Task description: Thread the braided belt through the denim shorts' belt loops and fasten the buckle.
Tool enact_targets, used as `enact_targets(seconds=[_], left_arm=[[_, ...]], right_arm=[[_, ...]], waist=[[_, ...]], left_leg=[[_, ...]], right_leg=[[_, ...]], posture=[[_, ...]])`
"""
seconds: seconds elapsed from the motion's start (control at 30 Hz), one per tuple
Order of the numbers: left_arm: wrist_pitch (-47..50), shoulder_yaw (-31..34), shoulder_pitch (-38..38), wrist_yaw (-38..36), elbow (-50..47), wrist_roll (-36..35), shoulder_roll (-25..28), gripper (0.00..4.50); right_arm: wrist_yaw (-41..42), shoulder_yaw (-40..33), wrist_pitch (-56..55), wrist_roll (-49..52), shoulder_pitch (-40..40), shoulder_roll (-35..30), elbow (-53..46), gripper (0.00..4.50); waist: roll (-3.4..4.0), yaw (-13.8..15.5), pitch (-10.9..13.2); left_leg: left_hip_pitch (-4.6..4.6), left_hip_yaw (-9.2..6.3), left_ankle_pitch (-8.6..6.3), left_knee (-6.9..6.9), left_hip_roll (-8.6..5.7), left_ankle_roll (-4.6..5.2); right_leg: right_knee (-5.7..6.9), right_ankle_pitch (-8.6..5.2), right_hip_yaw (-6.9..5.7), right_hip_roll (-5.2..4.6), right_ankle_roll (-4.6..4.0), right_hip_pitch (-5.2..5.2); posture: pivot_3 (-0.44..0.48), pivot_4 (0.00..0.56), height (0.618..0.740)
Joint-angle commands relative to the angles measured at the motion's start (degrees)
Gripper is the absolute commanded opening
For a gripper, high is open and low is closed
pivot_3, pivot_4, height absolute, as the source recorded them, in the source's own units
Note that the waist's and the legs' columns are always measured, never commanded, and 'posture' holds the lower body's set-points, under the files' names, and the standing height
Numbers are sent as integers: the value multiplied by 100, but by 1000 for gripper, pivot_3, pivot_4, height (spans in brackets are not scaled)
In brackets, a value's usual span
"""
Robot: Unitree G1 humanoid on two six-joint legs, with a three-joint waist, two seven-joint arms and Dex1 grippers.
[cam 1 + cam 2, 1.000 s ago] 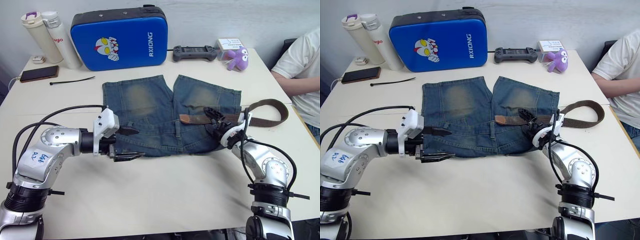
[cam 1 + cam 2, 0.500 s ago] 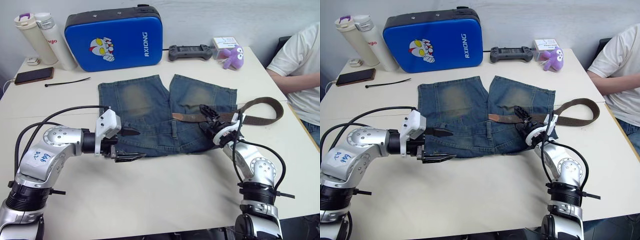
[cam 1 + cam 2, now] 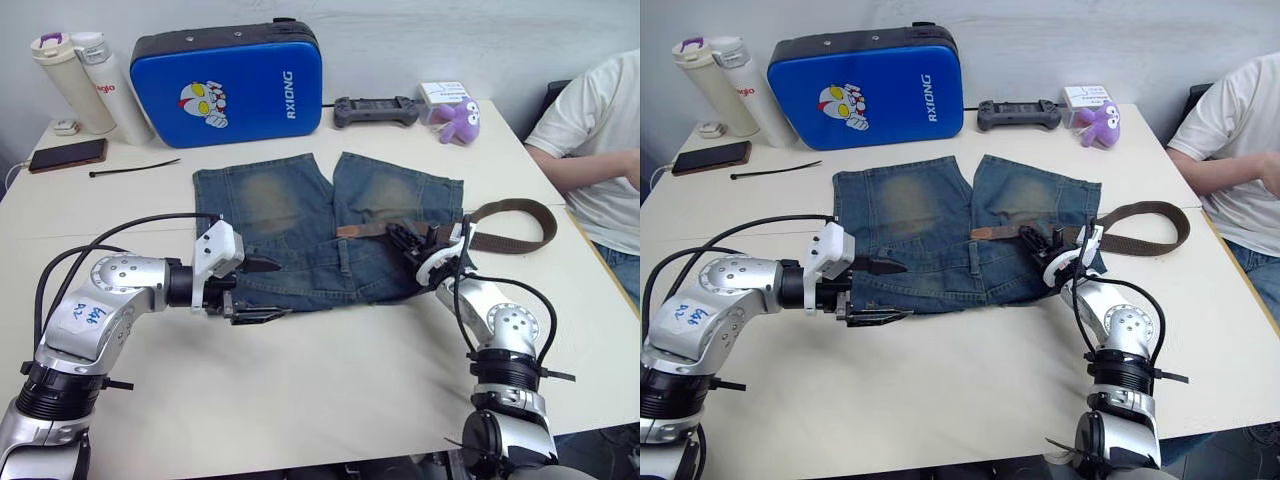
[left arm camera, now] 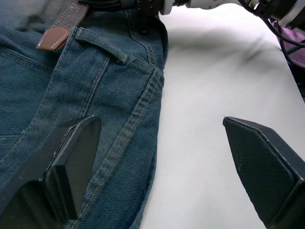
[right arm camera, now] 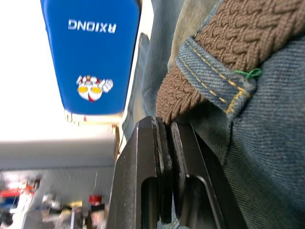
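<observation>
The denim shorts lie flat mid-table, waistband toward me. The braided belt runs from a curl on the right across the waistband to its leather tip. It passes under a belt loop in the right wrist view. My right gripper is shut on the belt beside that loop. My left gripper is open at the waistband's left part, with the denim edge between its fingers and another belt loop beyond. The buckle is hidden.
A blue case, two bottles, a phone, a black cable tie, a controller and a purple toy line the far edge. A person sits at the right.
My right gripper has gone from open to shut on the belt. The left gripper has stayed open at the waistband. The camera has shifted a little.
</observation>
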Motion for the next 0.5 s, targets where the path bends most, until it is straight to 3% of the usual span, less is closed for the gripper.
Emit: enact_targets(seconds=[0.03,0.27,0.5], left_arm=[[-85,166,-46,-89,-69,-35,138,4500],[-41,134,-104,25,-95,-41,55,4500],[-52,122,-66,8,-108,-9,111,4500]], right_arm=[[130,-236,659,440,204,-347,12,56],[920,-800,794,656,261,-933,374,56],[1365,-1149,598,913,510,-620,157,56]], waist=[[10,19,6],[30,142,18],[33,145,20]], left_leg=[[-2,-1,0,-3,0,0],[-33,-3,-8,4,0,14],[-32,-5,-8,1,0,14]], right_leg=[[-3,0,-1,0,0,-1],[-10,1,-8,0,3,-9],[-15,1,-9,3,3,-8]], posture=[[0,150,740],[0,150,740],[0,150,740]])
